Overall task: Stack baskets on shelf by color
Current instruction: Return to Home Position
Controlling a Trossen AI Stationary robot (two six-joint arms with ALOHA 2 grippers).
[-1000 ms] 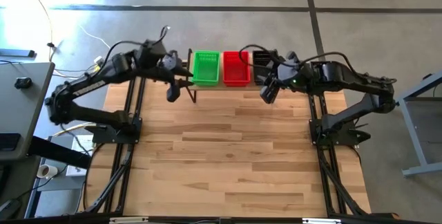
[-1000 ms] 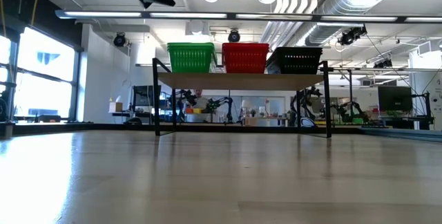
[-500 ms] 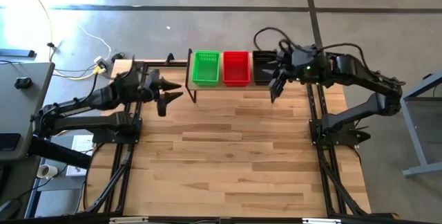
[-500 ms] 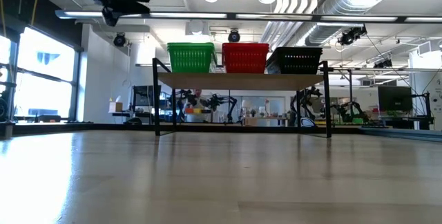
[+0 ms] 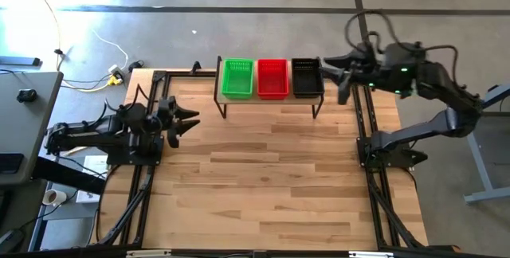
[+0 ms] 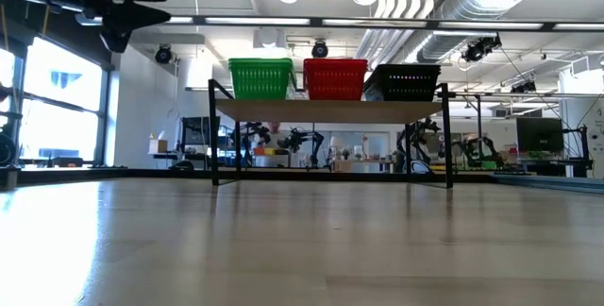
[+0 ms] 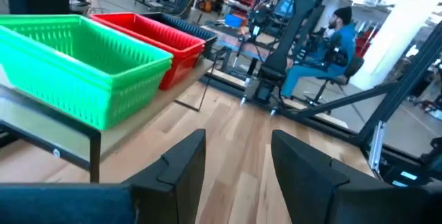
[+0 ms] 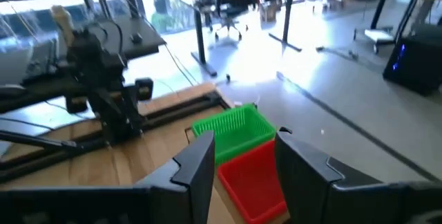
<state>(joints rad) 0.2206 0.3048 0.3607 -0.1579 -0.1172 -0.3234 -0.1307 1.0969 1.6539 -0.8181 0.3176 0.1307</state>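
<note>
Shelf (image 6: pixel 330 110) stands at the far edge of my desk (image 5: pixel 263 170), its long axis running left to right. On it the baskets make three stacks: green (image 5: pixel 237 78) left, red (image 5: pixel 272 78) middle, black (image 5: pixel 306 78) right. I judge the sorting done. Right hand (image 5: pixel 341 73), spread and empty, hangs just right of the black; left hand (image 5: pixel 185 121), also spread, lies near-left, farther off.

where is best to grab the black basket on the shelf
Probably take the black basket by the rim of its long side facing away from the red basket, coming down from above. Its open top faces up and that side is free, while the red basket sits close along the other.
</note>
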